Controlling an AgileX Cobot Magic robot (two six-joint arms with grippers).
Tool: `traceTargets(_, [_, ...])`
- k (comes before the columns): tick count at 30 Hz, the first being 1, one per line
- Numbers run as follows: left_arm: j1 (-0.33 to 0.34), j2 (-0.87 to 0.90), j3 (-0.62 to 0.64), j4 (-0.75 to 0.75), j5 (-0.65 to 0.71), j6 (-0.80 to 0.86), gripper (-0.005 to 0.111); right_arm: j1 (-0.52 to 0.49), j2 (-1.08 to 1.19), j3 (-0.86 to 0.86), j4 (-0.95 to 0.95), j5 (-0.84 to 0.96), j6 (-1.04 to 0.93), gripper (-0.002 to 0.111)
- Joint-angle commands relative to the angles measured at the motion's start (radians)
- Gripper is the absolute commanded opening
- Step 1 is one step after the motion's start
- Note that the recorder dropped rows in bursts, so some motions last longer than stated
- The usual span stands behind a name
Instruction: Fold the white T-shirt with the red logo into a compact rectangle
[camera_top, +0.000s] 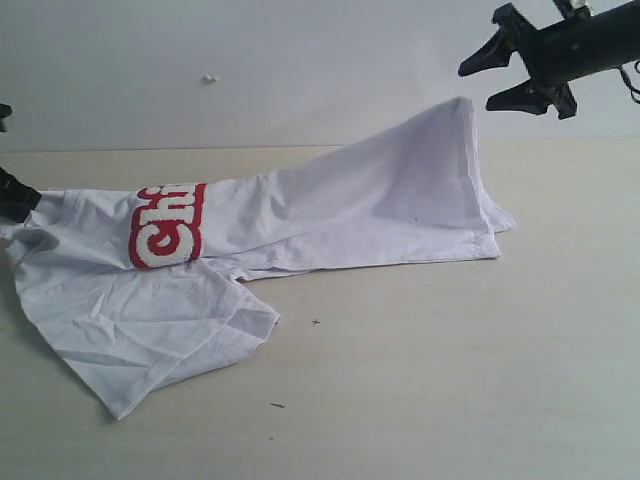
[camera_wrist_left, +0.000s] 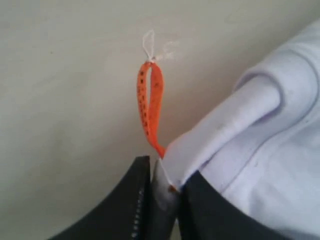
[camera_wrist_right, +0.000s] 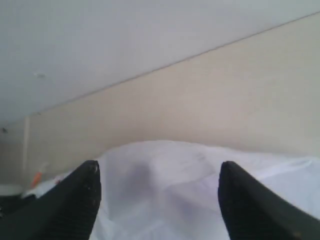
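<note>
wall (camera_top: 300, 60): plain white | table (camera_top: 450, 350): pale wood | light: soft, even

The left hand (camera_wrist_left: 167, 181) sits low at the left edge of the scene, jaws pinched together on a fold of the white T-shirt (camera_top: 380, 195). The right hand (camera_top: 478, 87) hangs raised at the far right, jaws spread wide and gripping nothing, fingertips pointing left.

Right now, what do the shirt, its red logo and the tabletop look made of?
White T-shirt: thin matte fabric, probably cotton knit; it creases softly. Red logo: raised fuzzy patch, likely towelling. Tabletop: smooth pale wood-look surface, possibly laminate.
</note>
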Motion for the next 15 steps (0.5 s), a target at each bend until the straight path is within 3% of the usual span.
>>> traceTargets(1, [0.003,-0.003,-0.005,-0.010,0.020,0.000,0.020,-0.060,-0.001,-0.006,0.117,0.022,0.008,0.060])
traceTargets(5, [0.003,-0.003,-0.005,-0.010,0.020,0.000,0.020,-0.070,-0.001,-0.006,0.065,0.028,-0.091,0.052])
traceTargets(11, [0.003,-0.003,-0.005,-0.033,0.020,0.000,0.020,0.003,0.014,-0.004,-0.371,0.076,-0.058,0.000])
traceTargets(15, [0.003,-0.003,-0.005,-0.057,0.037,0.000,0.020,0.068,0.051,-0.004,-0.376,0.132,-0.051,0.000])
